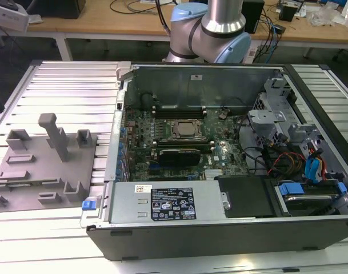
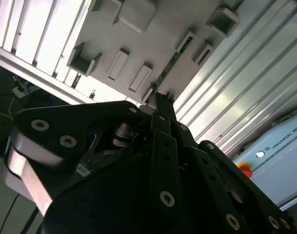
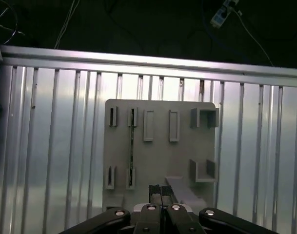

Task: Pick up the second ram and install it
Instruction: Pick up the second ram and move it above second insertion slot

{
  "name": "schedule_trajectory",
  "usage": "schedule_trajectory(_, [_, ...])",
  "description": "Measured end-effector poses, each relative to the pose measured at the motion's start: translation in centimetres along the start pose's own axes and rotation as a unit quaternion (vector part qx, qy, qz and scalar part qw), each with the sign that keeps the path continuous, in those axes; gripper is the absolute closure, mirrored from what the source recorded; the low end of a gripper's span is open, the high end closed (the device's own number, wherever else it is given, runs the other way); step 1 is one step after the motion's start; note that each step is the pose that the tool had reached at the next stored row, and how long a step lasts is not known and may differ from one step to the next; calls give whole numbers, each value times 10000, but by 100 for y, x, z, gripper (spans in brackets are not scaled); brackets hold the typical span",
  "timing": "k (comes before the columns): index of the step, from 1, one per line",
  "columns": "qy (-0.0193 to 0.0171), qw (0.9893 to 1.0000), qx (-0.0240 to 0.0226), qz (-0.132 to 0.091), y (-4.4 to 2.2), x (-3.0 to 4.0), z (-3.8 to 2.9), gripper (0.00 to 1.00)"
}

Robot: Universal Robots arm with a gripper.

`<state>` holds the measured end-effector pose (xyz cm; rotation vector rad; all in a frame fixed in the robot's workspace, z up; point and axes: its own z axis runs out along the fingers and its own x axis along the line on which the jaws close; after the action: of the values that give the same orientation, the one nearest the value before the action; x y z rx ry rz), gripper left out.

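The second ram [image 3: 131, 148] is a thin green stick standing on edge in a pair of slots of the grey holder plate [image 3: 158, 161]. In the second wrist view the ram [image 2: 170, 67] shows as a narrow green edge just beyond the fingertips [image 2: 159, 100]. My gripper [image 3: 160, 191] hangs well above the plate, over its edge and to one side of the stick. Its two fingers are pressed together with nothing between them. In the exterior view the holder plate [image 1: 31, 177] lies on the exterior view's left, beside the open computer case [image 1: 219, 148].
The case holds a motherboard with a metal-framed processor socket [image 1: 184, 130], cables and drive bays [image 1: 288, 142] on the exterior view's right. Grey upright blocks [image 1: 54, 137] rise from the holder plate. A ribbed aluminium table [image 1: 65, 85] carries everything. The arm's base [image 1: 211, 28] stands behind the case.
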<state>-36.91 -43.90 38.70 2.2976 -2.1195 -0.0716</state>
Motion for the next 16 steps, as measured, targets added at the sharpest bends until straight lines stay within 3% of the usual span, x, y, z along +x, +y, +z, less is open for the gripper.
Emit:
schedule_trajectory(7, [14, 9994, -8, -335, 0, 0, 0, 89])
schedule_trajectory(12, [16, 9993, -9, -381, 0, 0, 0, 89])
schedule_trajectory(13, [16, 9993, -9, -368, 0, 0, 0, 89])
schedule_trajectory(16, [-5, 9999, 3, 120, 0, -1, 0, 89])
